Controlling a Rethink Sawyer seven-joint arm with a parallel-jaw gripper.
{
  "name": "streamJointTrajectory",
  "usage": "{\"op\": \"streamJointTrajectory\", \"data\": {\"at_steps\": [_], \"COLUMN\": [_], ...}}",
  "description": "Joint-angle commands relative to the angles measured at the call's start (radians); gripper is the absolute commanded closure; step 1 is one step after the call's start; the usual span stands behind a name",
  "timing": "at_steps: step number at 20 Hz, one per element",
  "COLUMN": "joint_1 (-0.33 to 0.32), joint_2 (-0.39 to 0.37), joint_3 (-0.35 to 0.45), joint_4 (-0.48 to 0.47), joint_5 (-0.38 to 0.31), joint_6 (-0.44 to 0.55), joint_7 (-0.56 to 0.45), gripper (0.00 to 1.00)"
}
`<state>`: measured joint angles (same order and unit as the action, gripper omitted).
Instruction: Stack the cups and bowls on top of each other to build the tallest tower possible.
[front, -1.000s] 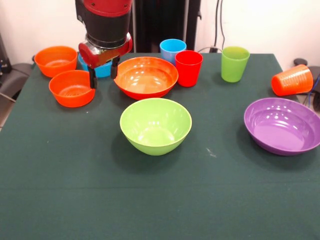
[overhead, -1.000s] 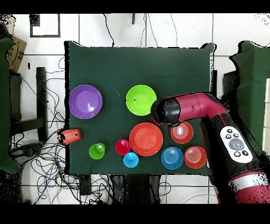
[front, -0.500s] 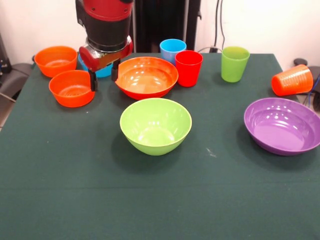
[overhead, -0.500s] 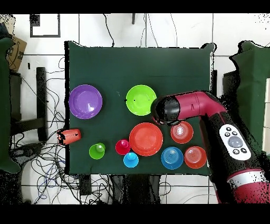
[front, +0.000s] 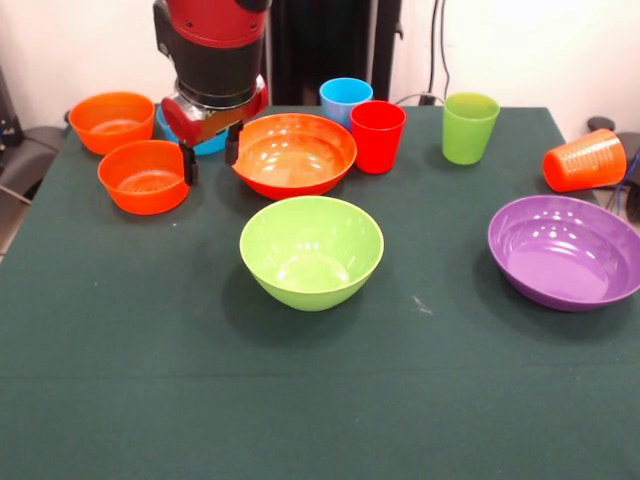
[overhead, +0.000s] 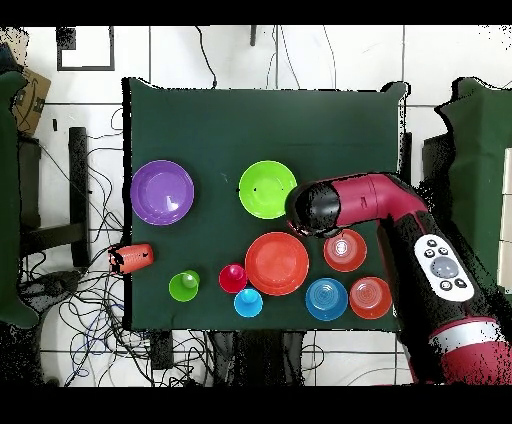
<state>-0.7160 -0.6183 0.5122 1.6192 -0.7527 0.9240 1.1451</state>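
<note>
My gripper (front: 210, 157) is open and empty. It hangs low between a small orange bowl (front: 145, 177) and the large orange-red bowl (front: 293, 153). The small blue bowl (front: 208, 144) is half hidden behind it. Another small orange bowl (front: 111, 120) sits at the far left. The large lime green bowl (front: 311, 250) stands alone mid-table, and the purple bowl (front: 565, 250) sits at the right. The light blue cup (front: 345, 98), red cup (front: 377, 136) and lime green cup (front: 469, 127) stand upright. The orange cup (front: 584, 160) lies on its side. Every piece sits unstacked on the table.
A dark green cloth (front: 150, 330) covers the table. In the overhead view the arm's head (overhead: 312, 210) hides the gripper, between the lime green bowl (overhead: 267, 189) and a small orange bowl (overhead: 345, 250). The orange cup (overhead: 131, 258) lies at the table's edge.
My gripper has edged slightly lower. The bowls and cups have not moved.
</note>
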Motion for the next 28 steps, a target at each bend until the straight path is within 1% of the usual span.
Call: {"op": "streamJointTrajectory", "data": {"at_steps": [1,15,18,22,28], "joint_1": [0.001,0.001,0.010,0.011,0.028], "joint_2": [0.003,-0.004,-0.027,-0.107,-0.112], "joint_3": [0.004,-0.007,-0.014,-0.023,-0.038], "joint_4": [0.079,0.102,0.109,0.149,0.143], "joint_5": [-0.038,-0.068,-0.074,-0.061,-0.074], "joint_6": [-0.026,-0.067,-0.072,-0.063,-0.070], "joint_7": [-0.094,-0.057,-0.037,-0.017,0.018], "gripper": [0.00,0.00,0.00,0.00,0.00]}}
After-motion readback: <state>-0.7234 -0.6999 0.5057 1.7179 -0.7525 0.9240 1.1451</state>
